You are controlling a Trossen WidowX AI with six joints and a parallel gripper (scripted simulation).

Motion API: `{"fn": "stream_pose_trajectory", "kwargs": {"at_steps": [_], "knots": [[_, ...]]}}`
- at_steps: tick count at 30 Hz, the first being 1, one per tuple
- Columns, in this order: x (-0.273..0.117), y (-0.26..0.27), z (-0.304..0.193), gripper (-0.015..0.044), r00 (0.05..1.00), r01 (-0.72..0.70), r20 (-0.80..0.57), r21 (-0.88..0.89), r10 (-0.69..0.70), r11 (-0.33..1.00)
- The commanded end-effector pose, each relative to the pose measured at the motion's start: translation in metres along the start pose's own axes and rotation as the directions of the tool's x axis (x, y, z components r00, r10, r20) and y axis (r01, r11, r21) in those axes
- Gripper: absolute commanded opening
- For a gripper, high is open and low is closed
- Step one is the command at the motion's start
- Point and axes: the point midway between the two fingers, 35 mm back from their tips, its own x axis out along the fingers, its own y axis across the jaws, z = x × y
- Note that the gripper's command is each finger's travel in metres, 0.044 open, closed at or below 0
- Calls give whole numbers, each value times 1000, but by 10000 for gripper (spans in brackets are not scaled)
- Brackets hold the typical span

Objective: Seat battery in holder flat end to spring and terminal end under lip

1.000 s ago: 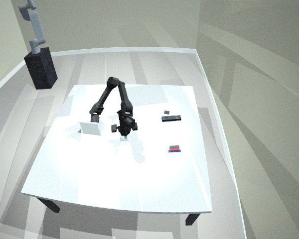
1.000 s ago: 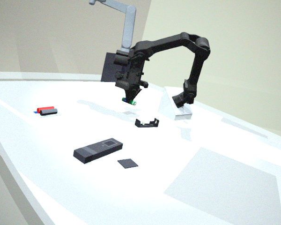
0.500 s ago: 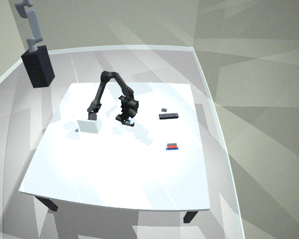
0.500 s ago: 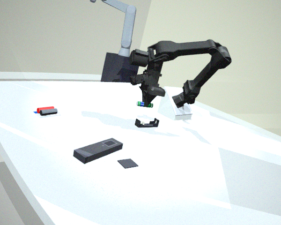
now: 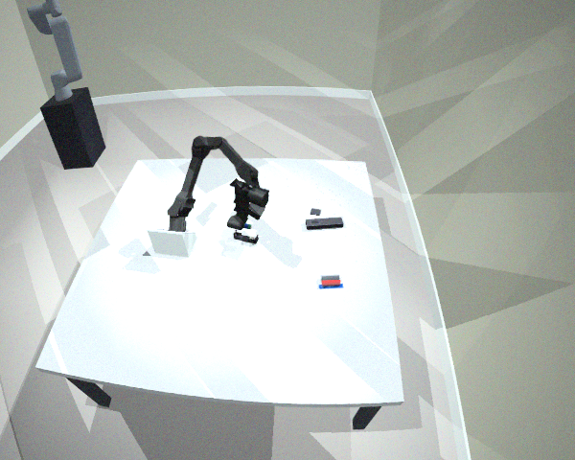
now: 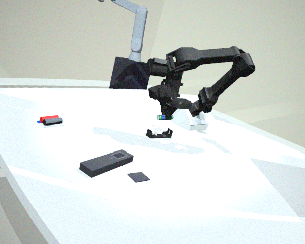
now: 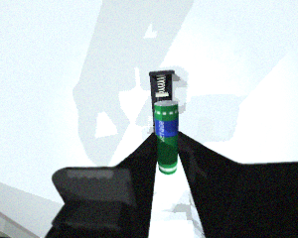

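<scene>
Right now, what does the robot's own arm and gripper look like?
The arm is matte black throughout, built from boxy links with rounded joints. The gripper is equally dark, with two broad, wedge-shaped fingers tapering toward the tips. No cables or markings are visible.

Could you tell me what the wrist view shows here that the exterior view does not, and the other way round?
Only the wrist view shows the battery lined up lengthwise with the holder beyond it. Only the exterior view shows the battery hanging above the holder, not touching it, plus the remote, the small dark square and the red and grey cylinders. Both show the gripper shut on the battery.
</scene>
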Motion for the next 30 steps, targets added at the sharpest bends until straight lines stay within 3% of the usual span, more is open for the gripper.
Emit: {"fn": "stream_pose_trajectory", "kwargs": {"at_steps": [1, 9, 30], "knots": [[9, 0, 0, 59, 998, 2, -63, -6, -3, 1000], [30, 1, -4, 59, 980, -3, -199, -5, 2, 1000], [38, 1, 1, 59, 946, -1, -323, -5, 0, 1000]]}}
